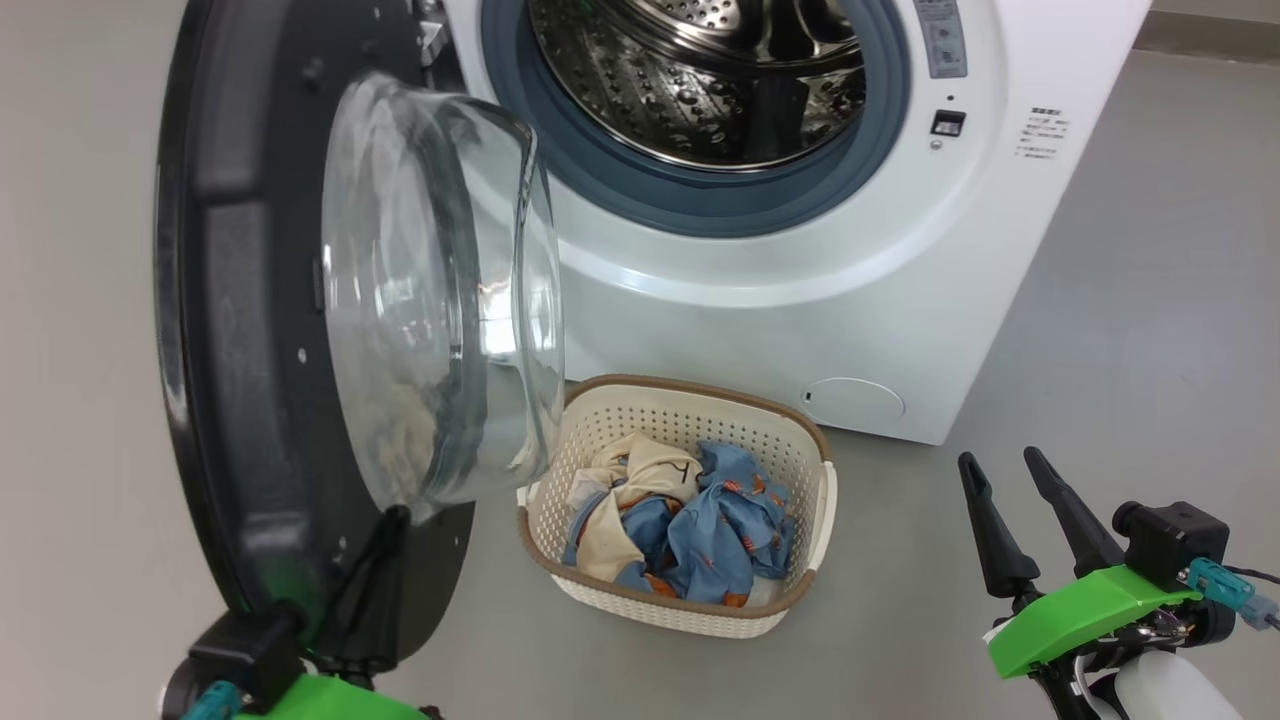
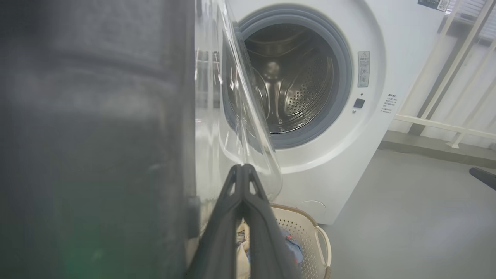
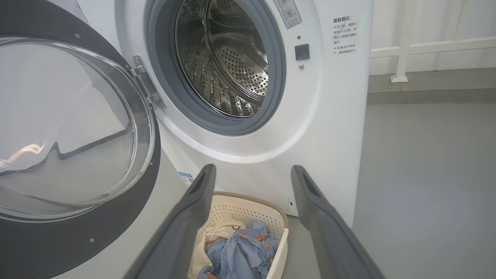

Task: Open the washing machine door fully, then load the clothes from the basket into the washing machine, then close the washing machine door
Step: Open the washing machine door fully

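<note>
The washing machine [image 1: 800, 290] stands ahead with its steel drum [image 1: 700, 80] exposed. Its door [image 1: 250, 300] is swung out to the left, the glass bowl [image 1: 430, 290] bulging toward the basket. My left gripper [image 1: 392, 520] is shut with nothing in it, fingers up against the door's inner face just below the glass; its tips [image 2: 243, 167] sit by the glass edge in the left wrist view. The cream basket [image 1: 690, 400] sits on the floor before the machine, holding the blue and cream clothes [image 1: 680, 520]. My right gripper [image 1: 1003, 465] hangs open to the right of the basket, above the floor.
The open door [image 3: 77, 232] fills the space left of the basket [image 3: 248, 205]. Grey floor [image 1: 1150, 330] stretches to the right of the machine. A white railing [image 2: 445, 124] runs along the wall behind it. A round white cap [image 1: 853, 400] sits low on the machine's front.
</note>
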